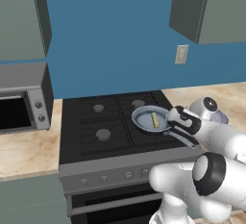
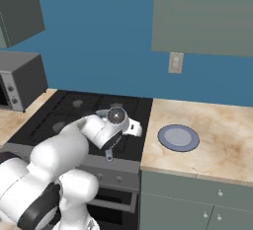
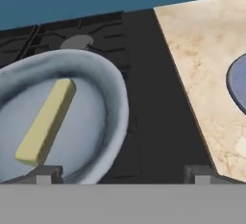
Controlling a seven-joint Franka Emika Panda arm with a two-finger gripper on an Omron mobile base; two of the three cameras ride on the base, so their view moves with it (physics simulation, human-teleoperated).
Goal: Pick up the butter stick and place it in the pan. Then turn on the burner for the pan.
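Butter stick (image 3: 46,121) down in pan (image 3: 113,98), fingers (image 3: 48,174) apart: swing toward 7 o'clock, twist matching knob (image 1: 145,172).

Black stovetop (image 1: 115,122) with four grated burners, set between two runs of beige marbled counter (image 2: 217,130); the pan (image 1: 150,120) rests on the front right burner, its long handle (image 1: 181,137) pointing toward the stove's front right corner; the butter stick (image 3: 46,121) lies flat inside the pan; a toaster oven (image 1: 24,98) stands on the left counter; a blue-grey plate (image 2: 178,137) lies flat on the right counter, near the stove's edge.
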